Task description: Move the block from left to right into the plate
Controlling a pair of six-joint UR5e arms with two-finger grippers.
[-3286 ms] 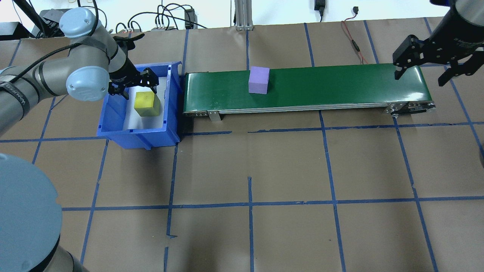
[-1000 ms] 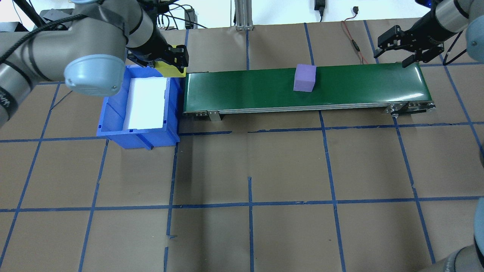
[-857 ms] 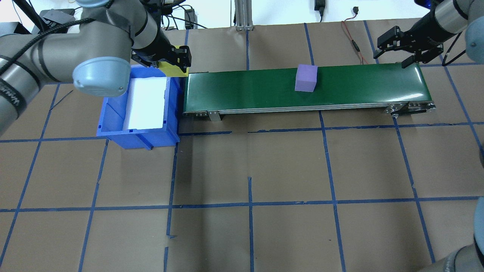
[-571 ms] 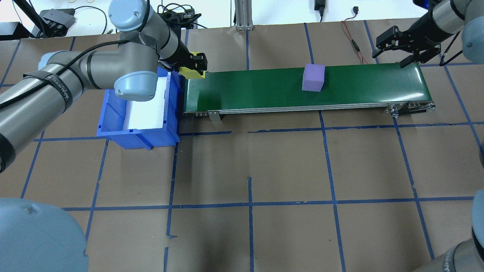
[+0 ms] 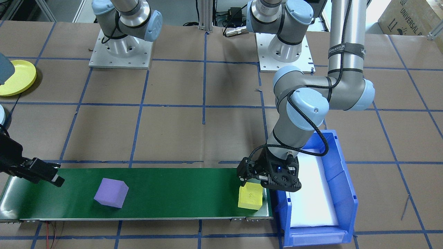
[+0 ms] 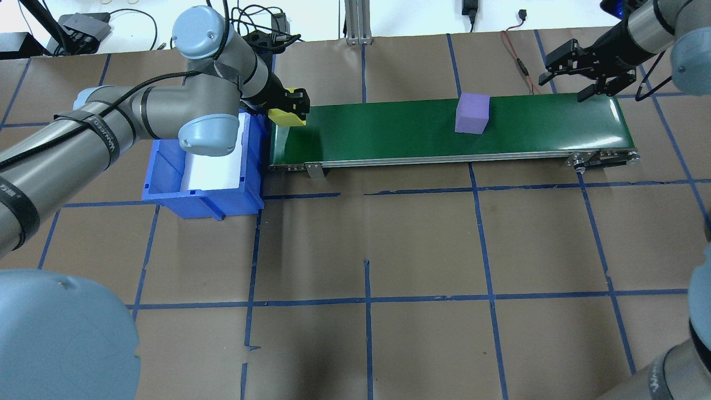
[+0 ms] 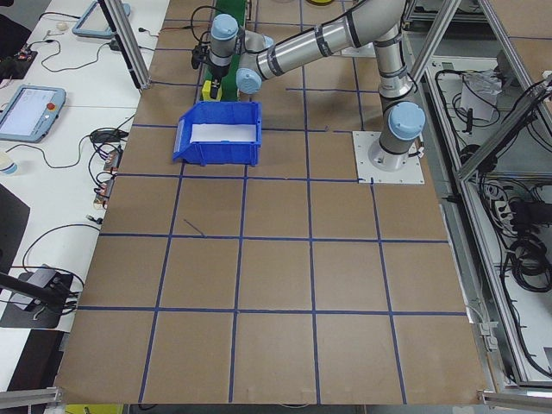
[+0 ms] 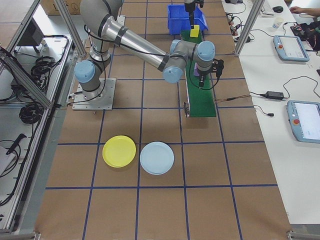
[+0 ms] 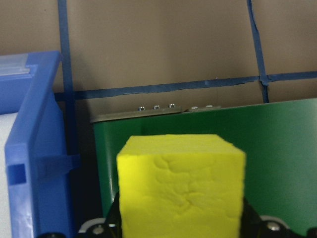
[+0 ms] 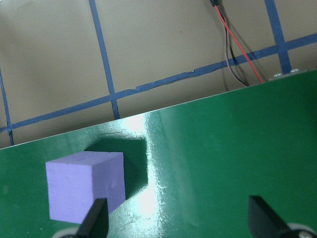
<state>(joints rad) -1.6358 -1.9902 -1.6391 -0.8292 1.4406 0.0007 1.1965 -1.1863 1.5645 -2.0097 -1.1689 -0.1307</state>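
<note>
Overhead exterior: left gripper [image 6: 290, 105] grips creased yellow foam cube [image 6: 285, 118].

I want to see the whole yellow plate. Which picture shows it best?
The exterior right view: the round, plain bright-yellow plate lies whole on the brown table beside a pale blue plate. The front-facing view shows only part of it at the edge. The other views miss it.

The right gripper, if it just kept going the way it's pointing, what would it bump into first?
Probably the green belt. The right gripper is open and points down at the belt's end. The purple block sits off to one side, not yet between the fingers. Depth is hard to judge.
</note>
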